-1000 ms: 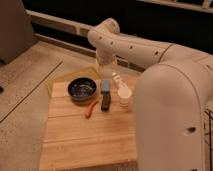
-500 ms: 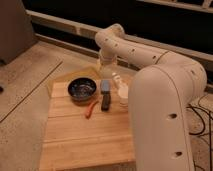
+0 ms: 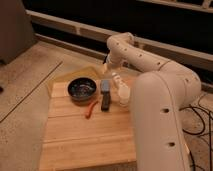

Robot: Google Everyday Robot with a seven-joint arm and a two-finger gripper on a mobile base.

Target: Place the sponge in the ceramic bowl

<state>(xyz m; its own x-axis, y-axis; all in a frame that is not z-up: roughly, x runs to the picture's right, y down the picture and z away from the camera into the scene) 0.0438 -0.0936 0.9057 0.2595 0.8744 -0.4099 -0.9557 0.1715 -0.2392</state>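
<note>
The sponge (image 3: pixel 105 86) lies on the wooden board (image 3: pixel 90 142), just right of the ceramic bowl (image 3: pixel 82 89) and outside it. It butts against the far end of a black bar (image 3: pixel 105 103) (lying on it or only touching, I can't say). The gripper (image 3: pixel 114 74) hangs off the bent white arm just behind the sponge and above it, close to the white cup (image 3: pixel 123 95). It is partly open and doesn't have hold of anything.

The sponge looks soft and very light. I'd guess it squashes under a pinch and won't slip, so a gentle grip across its narrow width at the middle should do, kept clear of the bar and cup. The bowl looks hard, glossy and chippable, so I'd let the sponge go low over it.
</note>
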